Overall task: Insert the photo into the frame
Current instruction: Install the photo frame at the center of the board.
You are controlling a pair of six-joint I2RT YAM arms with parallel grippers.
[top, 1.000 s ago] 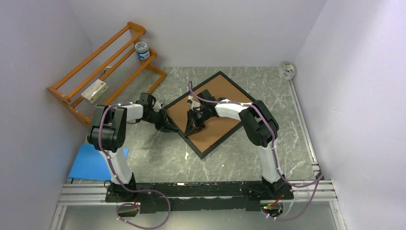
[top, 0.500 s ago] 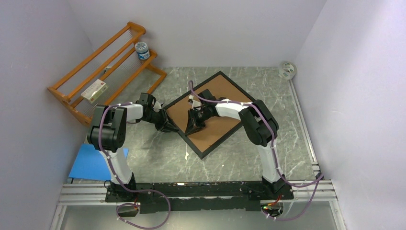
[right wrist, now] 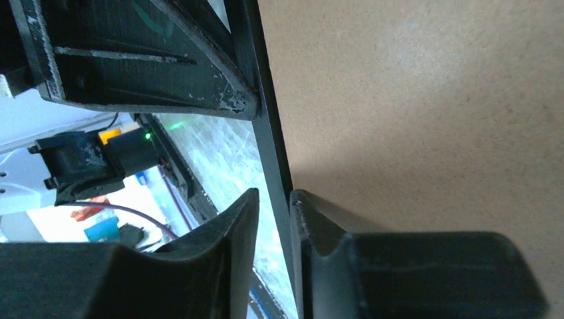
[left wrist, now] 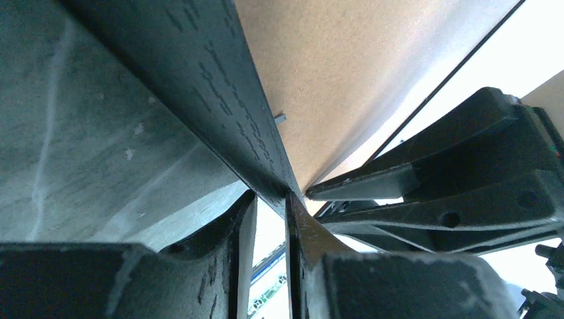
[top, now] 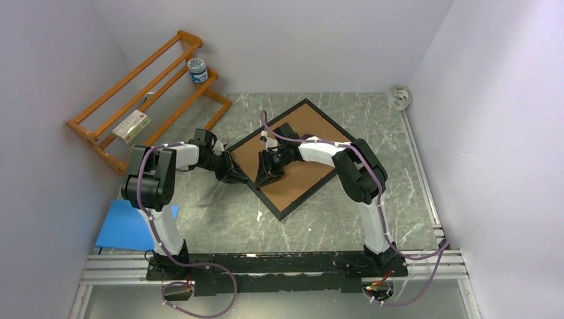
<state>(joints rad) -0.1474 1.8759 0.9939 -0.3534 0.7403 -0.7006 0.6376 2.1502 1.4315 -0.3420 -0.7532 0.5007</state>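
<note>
Now the frame (top: 296, 199) lies tilted mid-picture, brown board (top: 312, 126) up, its left edge pinched by the left gripper (top: 239, 176) and loosely straddled by the slightly open right gripper (top: 266, 179), table (top: 219, 226) showing on every side, orange rack (top: 143, 93) well apart at upper left.
</note>
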